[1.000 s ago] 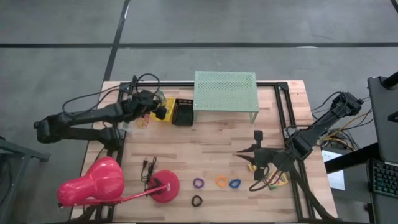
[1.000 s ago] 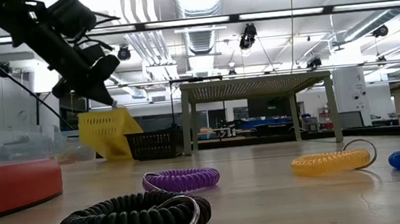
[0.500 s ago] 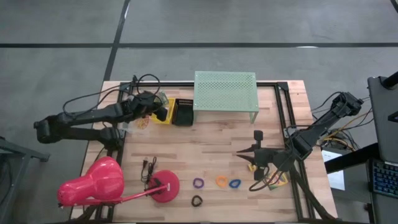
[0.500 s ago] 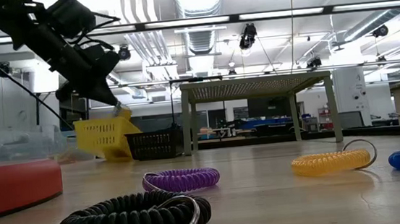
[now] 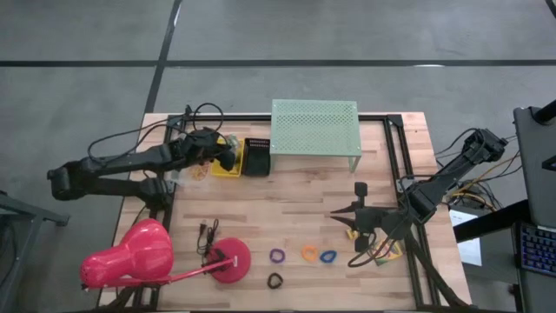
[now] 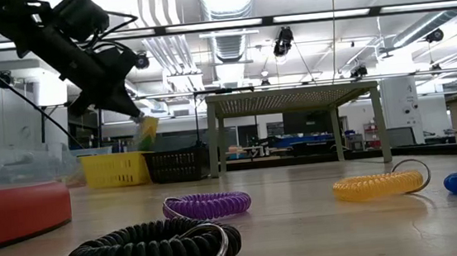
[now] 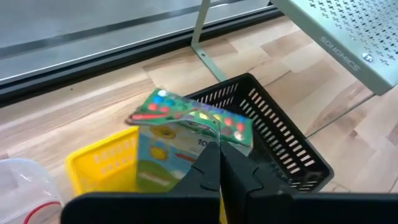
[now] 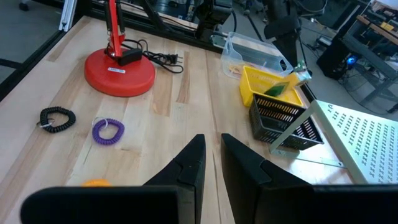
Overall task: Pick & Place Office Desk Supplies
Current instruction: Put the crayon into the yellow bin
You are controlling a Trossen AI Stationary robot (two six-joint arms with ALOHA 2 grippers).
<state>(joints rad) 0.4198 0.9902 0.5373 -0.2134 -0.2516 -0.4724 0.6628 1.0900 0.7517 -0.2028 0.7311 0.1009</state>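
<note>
Your left gripper [image 7: 219, 155] pinches the crayon box [image 7: 186, 134] just above the yellow basket [image 6: 117, 168], which has dropped from its earlier tilt to sit flat on the surface [image 5: 295, 209] beside the black basket [image 5: 255, 156], while your right gripper [image 5: 360, 228] waits, fingers narrowly apart.

Wooden table [image 5: 295, 209]: mint-green shelf [image 5: 315, 127] at the back, black basket [image 5: 255, 156] and yellow basket [image 5: 228, 165] beside it, clear tub [image 8: 249, 51] near them. Front: pink lamp [image 5: 143, 255]; purple [image 5: 277, 256], orange [image 5: 309, 253], blue [image 5: 327, 256] and black [image 5: 275, 280] coil loops.
</note>
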